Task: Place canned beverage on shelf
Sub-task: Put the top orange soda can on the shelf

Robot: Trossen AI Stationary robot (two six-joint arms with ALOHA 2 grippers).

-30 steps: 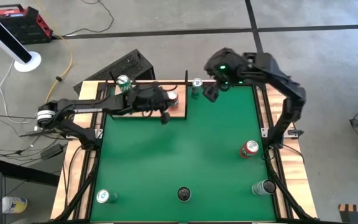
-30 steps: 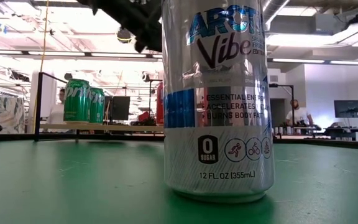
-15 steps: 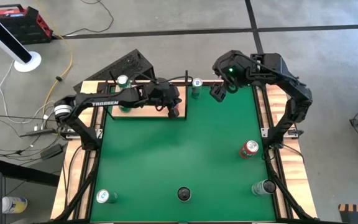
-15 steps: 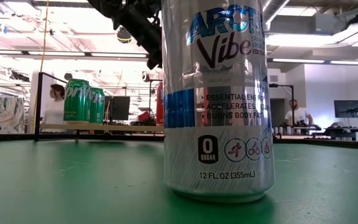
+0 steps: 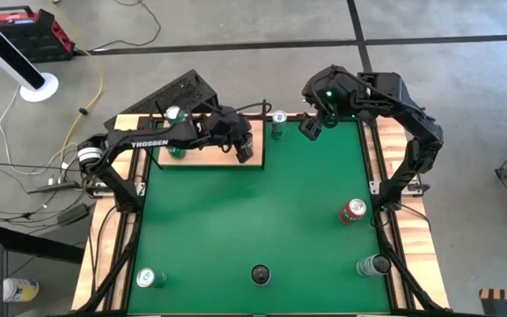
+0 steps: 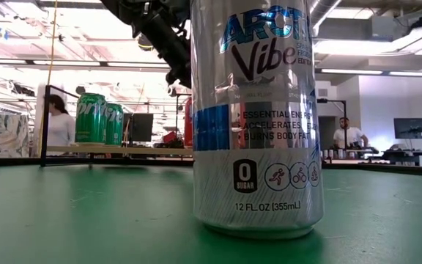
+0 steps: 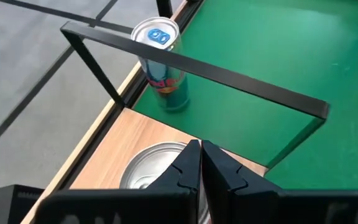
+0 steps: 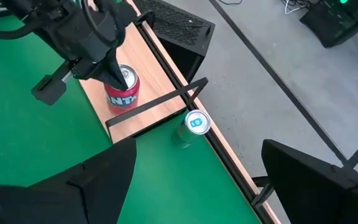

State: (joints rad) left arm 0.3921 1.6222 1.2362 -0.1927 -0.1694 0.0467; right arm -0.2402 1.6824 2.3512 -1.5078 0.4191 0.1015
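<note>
1. The left gripper (image 7: 200, 163) is hovering with jaws pressed together, holding nothing, just above the red can (image 8: 122, 87) standing on the shelf (image 5: 202, 157).
2. The right gripper (image 5: 311, 128) is hanging with jaws spread wide and empty, near the blue can (image 5: 278, 122) standing on the mat just right of the shelf.
3. A green can (image 5: 175, 119) is sitting at the shelf's far left.
4. Judging by this, the red can is placed; next the right gripper needs lowering around the blue can.
</note>
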